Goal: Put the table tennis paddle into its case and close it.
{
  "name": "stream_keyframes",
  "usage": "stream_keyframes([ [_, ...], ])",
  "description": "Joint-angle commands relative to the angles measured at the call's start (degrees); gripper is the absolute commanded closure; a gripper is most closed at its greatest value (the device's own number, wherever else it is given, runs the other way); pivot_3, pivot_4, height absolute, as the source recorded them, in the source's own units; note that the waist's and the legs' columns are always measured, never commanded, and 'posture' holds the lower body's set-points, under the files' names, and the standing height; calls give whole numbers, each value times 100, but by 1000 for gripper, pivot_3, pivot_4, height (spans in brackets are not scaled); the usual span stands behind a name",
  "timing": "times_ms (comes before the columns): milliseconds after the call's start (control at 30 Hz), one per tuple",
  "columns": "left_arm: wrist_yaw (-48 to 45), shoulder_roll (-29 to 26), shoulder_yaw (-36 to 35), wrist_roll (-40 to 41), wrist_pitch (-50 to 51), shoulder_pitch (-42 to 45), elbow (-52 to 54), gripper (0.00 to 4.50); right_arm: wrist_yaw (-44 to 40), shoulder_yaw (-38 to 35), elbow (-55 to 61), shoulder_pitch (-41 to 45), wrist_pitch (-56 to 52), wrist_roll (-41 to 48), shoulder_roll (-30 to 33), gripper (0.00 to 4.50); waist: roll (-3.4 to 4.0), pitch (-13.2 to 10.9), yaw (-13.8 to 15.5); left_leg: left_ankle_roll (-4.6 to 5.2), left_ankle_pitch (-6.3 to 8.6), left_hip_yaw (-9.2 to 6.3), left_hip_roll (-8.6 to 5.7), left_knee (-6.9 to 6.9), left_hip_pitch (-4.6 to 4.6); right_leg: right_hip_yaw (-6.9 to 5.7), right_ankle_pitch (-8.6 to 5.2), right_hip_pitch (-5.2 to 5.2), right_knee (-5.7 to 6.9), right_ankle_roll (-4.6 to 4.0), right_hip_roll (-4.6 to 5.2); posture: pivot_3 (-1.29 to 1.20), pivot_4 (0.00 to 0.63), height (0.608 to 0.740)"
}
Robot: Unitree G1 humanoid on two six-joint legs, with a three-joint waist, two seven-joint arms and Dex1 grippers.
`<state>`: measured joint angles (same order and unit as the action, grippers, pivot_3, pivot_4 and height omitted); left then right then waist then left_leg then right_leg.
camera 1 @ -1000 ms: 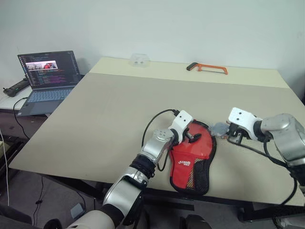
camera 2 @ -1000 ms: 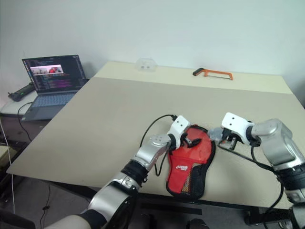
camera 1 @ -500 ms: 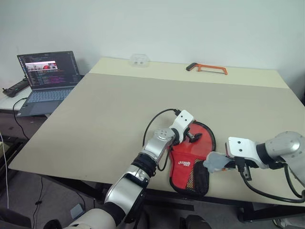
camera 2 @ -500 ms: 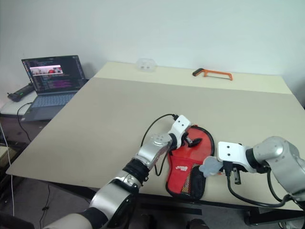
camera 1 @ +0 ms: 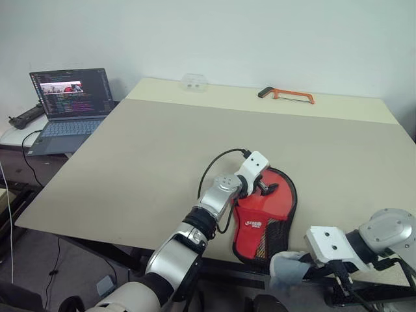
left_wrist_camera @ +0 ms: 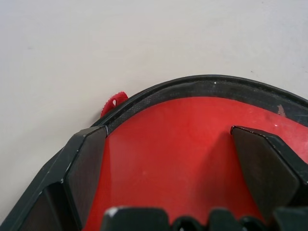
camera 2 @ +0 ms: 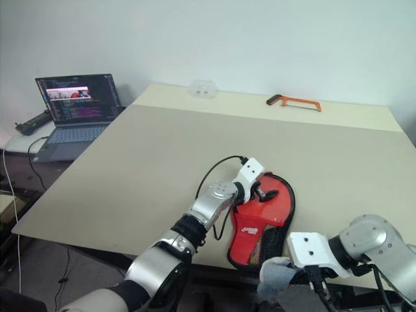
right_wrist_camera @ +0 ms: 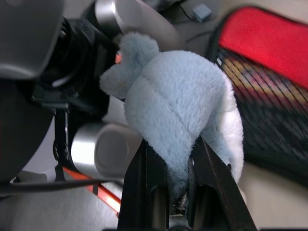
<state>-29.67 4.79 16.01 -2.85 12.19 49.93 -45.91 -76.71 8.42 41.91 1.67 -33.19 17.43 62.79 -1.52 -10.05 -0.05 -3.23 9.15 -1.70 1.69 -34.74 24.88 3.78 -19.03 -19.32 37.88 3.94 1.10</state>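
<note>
The case point(camera 1: 263, 218) lies red side up near the table's front edge, its black mesh pocket toward me. My left gripper point(camera 1: 265, 188) rests open on the round end of the case; in the left wrist view its two black fingers point(left_wrist_camera: 86, 163) stand spread over the red fabric inside the black rim. My right gripper point(right_wrist_camera: 179, 163) is shut on a grey-blue plush toy point(camera 1: 286, 270) and hangs in front of and below the table's front edge, right of the case's narrow end. The table tennis paddle is hidden.
An orange-framed hacksaw point(camera 1: 286, 95) and a small clear plastic item point(camera 1: 194, 82) lie at the far edge of the beige table point(camera 1: 162, 149). An open laptop point(camera 1: 65, 104) and a black device point(camera 1: 23, 119) sit on a lower side table to the left.
My right arm has pulled back toward me with the plush toy, from beside the case's round end to below the table's front edge. The left gripper has stayed on the case.
</note>
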Motion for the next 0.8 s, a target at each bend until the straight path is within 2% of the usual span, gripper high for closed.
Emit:
stream_keyframes([
  [33,21,-28,147,-248,177,-161,-456,0,26,417,306,-42,-186,259,-90,4457,0,0,3,0,0,-1,0,0,0,-1,0,1,0,0,1,0,150,740],
  [133,32,-42,132,-255,163,-128,-498,0,206,431,4,147,-215,88,-102,4468,-1,0,-2,0,0,-1,-1,-1,0,-1,0,2,0,0,4,0,150,740],
  [300,-16,-119,34,-184,130,-118,-350,0,612,-179,-1185,878,-368,171,-229,4476,-7,-2,-22,2,-1,-2,-1,-3,-4,-1,3,3,4,0,4,0,150,740],
  [500,-523,-281,-30,35,1,-372,450,0,486,-619,-1999,817,-50,190,28,4484,-5,-2,-25,5,-3,5,0,3,3,6,7,15,8,-10,5,0,150,740],
  [533,-682,-337,-40,112,21,-454,678,0,444,-708,-2113,797,-35,248,65,3924,-4,-2,-30,5,-3,8,0,9,3,8,8,11,9,-14,4,0,150,740],
  [600,-970,-472,-23,216,65,-608,1098,0,388,-810,-2304,762,-10,297,124,3516,0,-4,-39,4,-3,17,-1,20,4,15,11,4,10,-19,4,0,150,740],
  [800,-1486,-843,-144,537,277,-891,2078,0,235,-880,-2592,628,-164,469,143,1435,0,-11,-44,4,-3,19,0,28,5,14,14,1,10,-27,5,0,150,740],
])
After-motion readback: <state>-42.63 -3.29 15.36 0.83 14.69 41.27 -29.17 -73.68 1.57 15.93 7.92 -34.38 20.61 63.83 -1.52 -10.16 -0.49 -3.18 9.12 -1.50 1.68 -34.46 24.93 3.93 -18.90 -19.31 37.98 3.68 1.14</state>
